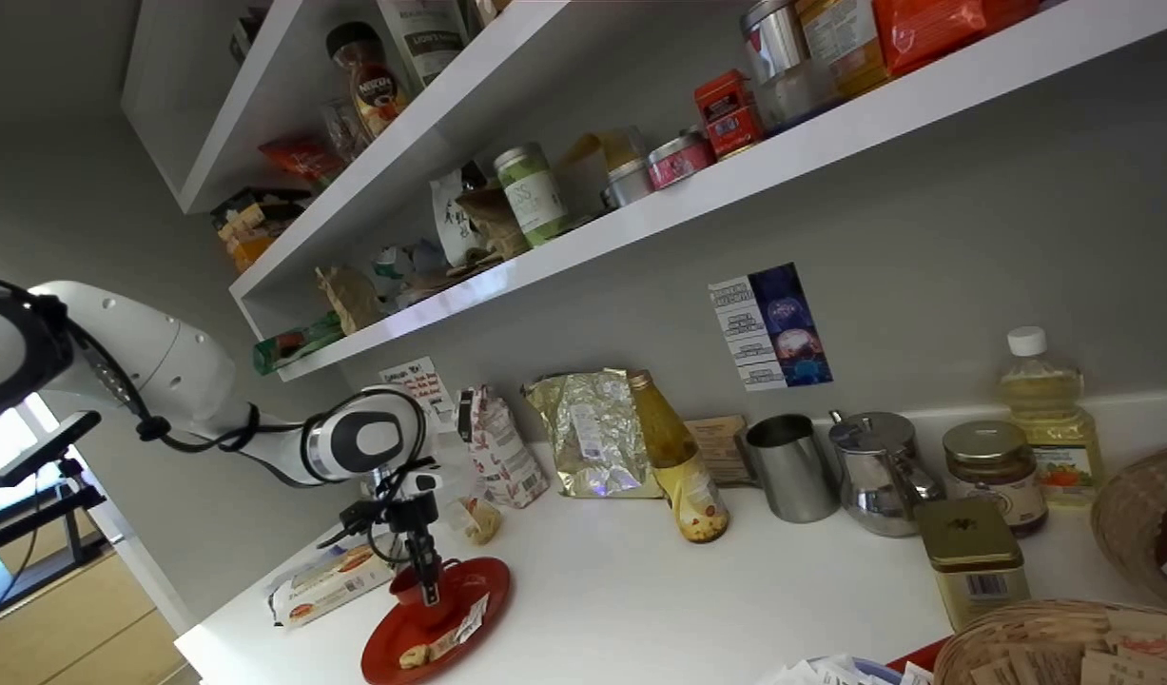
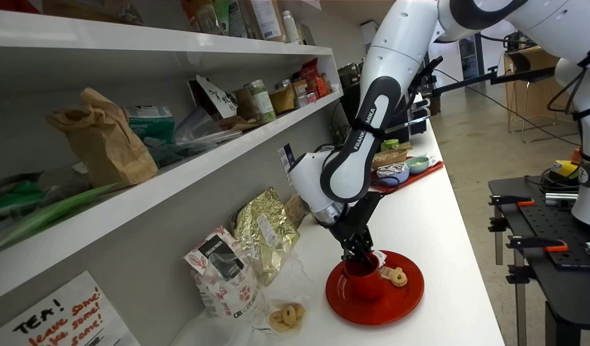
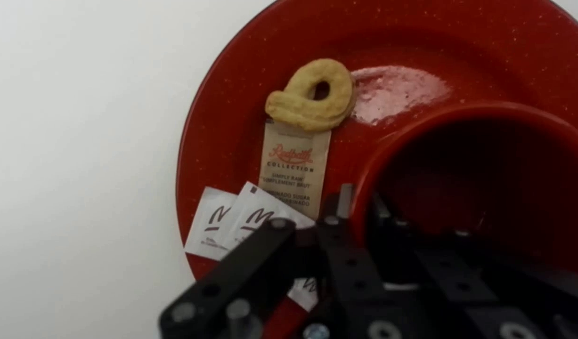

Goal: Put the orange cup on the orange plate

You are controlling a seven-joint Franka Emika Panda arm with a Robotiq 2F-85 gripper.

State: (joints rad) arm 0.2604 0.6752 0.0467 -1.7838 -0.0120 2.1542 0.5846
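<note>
Pincer (image 3: 362, 204) clamped on the wall of the orange cup (image 2: 364, 283), over the orange plate (image 2: 405, 307).
Carrying appears done, the cup being seen about upright within the plate's edge; full seating cannot be confirmed. Release seems left. The jaws are nearly together, the wall being pinched from inside and out.

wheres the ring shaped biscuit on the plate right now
In the wrist view, the ring-shaped biscuit lies on the orange plate, left of the orange cup, at the top end of the brown sugar packet, overlapping it.
</note>
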